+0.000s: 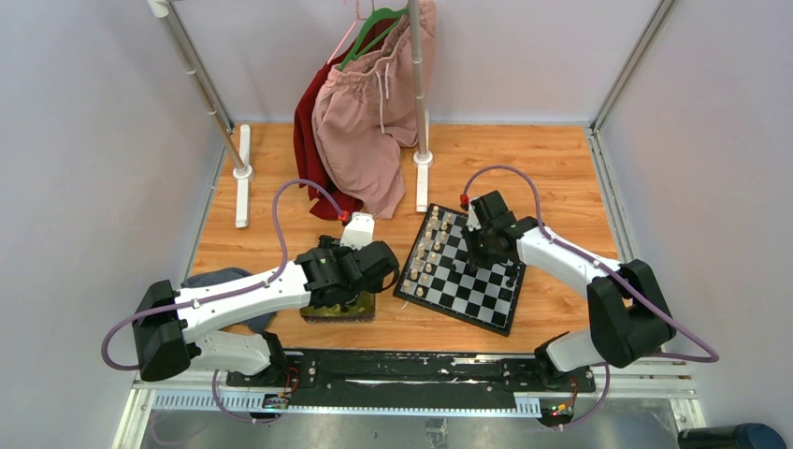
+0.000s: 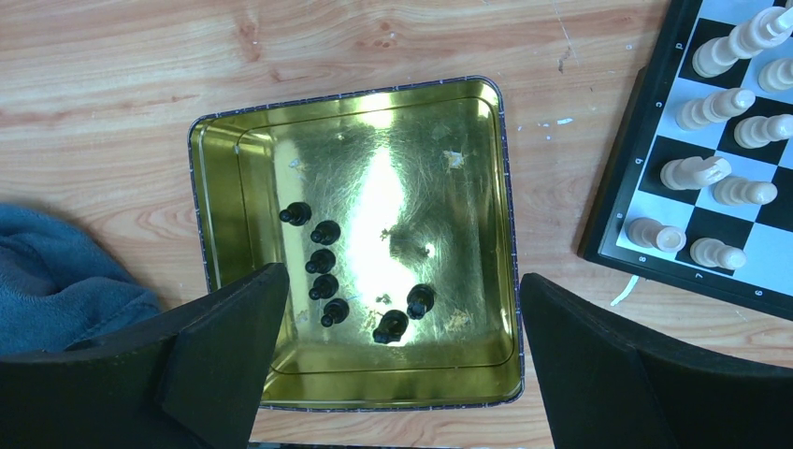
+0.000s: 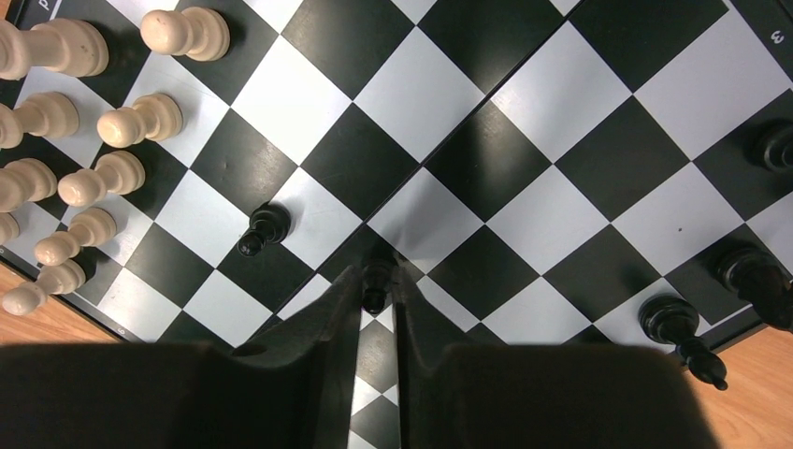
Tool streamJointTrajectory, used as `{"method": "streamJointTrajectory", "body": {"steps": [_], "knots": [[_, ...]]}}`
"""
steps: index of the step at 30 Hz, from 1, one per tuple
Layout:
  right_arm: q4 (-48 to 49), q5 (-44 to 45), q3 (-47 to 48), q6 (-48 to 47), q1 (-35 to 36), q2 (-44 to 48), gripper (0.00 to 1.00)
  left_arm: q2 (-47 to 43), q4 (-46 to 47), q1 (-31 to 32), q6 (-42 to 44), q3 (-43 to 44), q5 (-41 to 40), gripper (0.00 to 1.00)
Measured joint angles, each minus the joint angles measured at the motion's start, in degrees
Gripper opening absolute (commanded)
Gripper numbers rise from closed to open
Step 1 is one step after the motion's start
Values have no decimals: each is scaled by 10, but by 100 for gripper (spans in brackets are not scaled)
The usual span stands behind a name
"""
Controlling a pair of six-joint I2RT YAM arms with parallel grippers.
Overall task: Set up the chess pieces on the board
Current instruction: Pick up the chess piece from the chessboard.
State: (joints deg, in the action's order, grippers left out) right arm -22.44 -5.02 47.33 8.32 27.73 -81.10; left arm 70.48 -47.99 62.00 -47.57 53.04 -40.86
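Overhead and wrist views of both arms, as I see them from the console. The right gripper point(image 3: 376, 297) is narrowed to a pawn's width. Its fingers point(image 3: 327, 323) press either side of one black pawn point(image 3: 376, 271), which stands on the board point(image 3: 552, 215) at the fold line crossing its middle. A second black pawn point(image 3: 262, 229) stands free just to its left, and three larger black pieces point(image 3: 675, 323) sit near the right-hand edge of this view. The cream-white pieces point(image 3: 117, 173) fill two rows on the opposite side. From above, the board lies tilted on the wooden table point(image 1: 561, 168), just beside the yellow-green tray point(image 2: 449, 131) on its right and not touching it. The left gripper point(image 2: 402, 290) hangs over that tray with its jaws spread wide and nothing between them. Seven of the chess pieces point(image 2: 324, 262), all black, sit loose on the tray floor, five in a curved line and two apart nearer the right finger. A blue cloth point(image 2: 56, 271) lies on the table left of the tray, and a rack of garments point(image 1: 369, 122) stands at the back.
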Motion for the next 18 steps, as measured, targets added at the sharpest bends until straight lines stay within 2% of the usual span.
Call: {"method": "streamJointTrajectory", "body": {"steps": [5, 18], "knots": [[-1, 1, 0, 2, 0, 0, 9, 0, 0, 0, 0, 0, 0, 100], [-32, 30, 30, 4, -3, 10, 6, -5, 0, 0, -1, 0, 0, 100]]}}
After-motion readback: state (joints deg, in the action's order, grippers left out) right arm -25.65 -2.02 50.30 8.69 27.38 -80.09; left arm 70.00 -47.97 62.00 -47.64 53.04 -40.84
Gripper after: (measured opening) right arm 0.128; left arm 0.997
